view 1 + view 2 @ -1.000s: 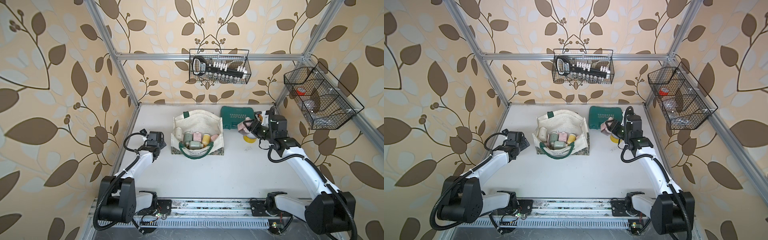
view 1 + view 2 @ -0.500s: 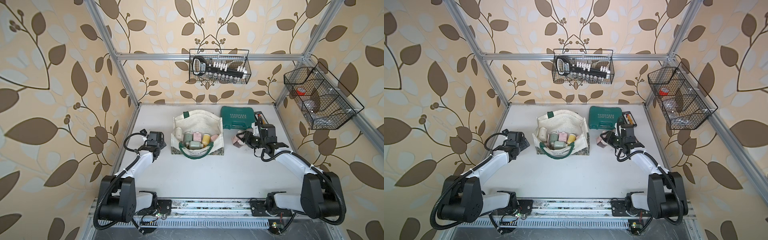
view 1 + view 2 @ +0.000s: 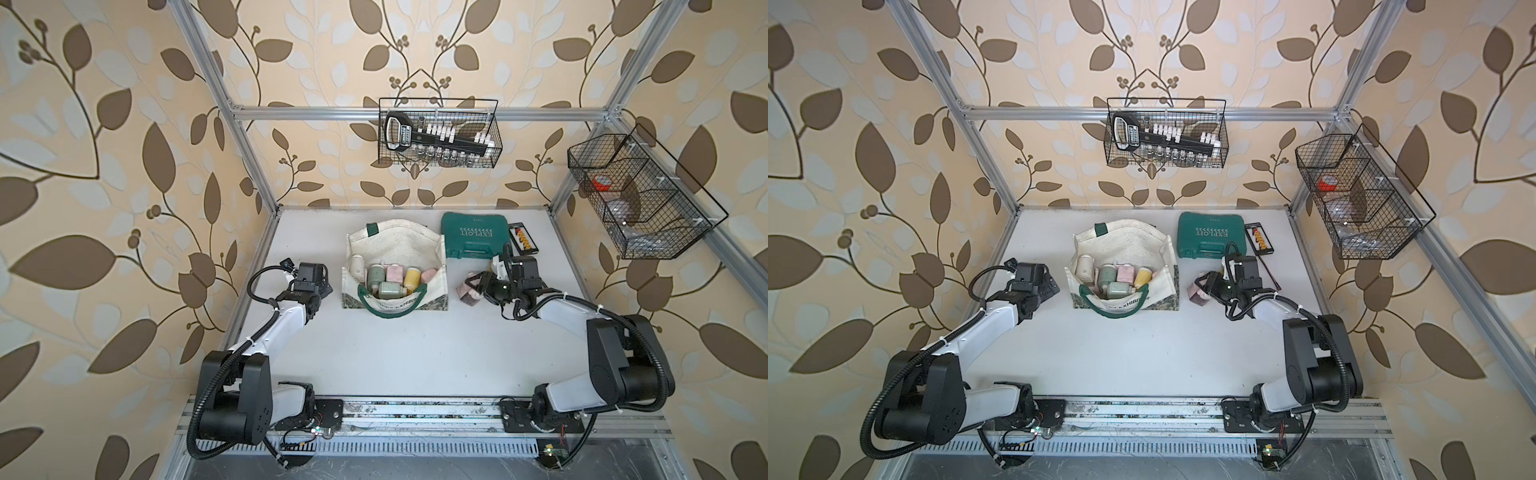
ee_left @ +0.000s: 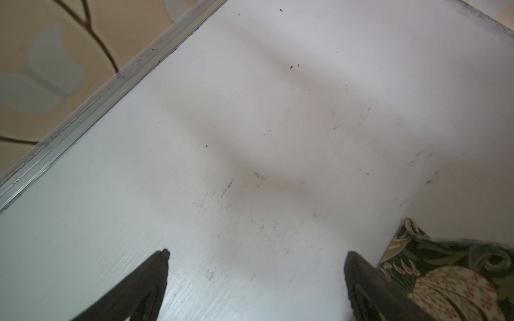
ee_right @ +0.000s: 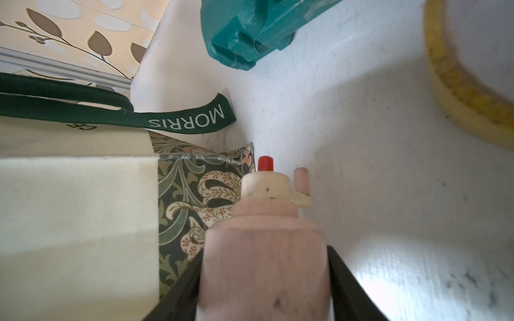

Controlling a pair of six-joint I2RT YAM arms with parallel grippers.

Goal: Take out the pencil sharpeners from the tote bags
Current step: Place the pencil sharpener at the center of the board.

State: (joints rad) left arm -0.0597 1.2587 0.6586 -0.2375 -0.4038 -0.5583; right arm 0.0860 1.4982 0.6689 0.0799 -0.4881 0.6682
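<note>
Cream tote bag, green floral band; pink pencil sharpener

White table with cream tote bag, teal case, small black board and yellow tape roll

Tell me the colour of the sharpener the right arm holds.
The sharpener is pale pink, clearest in the right wrist view.

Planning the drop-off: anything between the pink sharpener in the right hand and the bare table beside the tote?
Nothing visible. The right hand holds the pink sharpener low over bare table just beside the tote bag; the teal case and the yellow tape roll lie clear of it.
</note>
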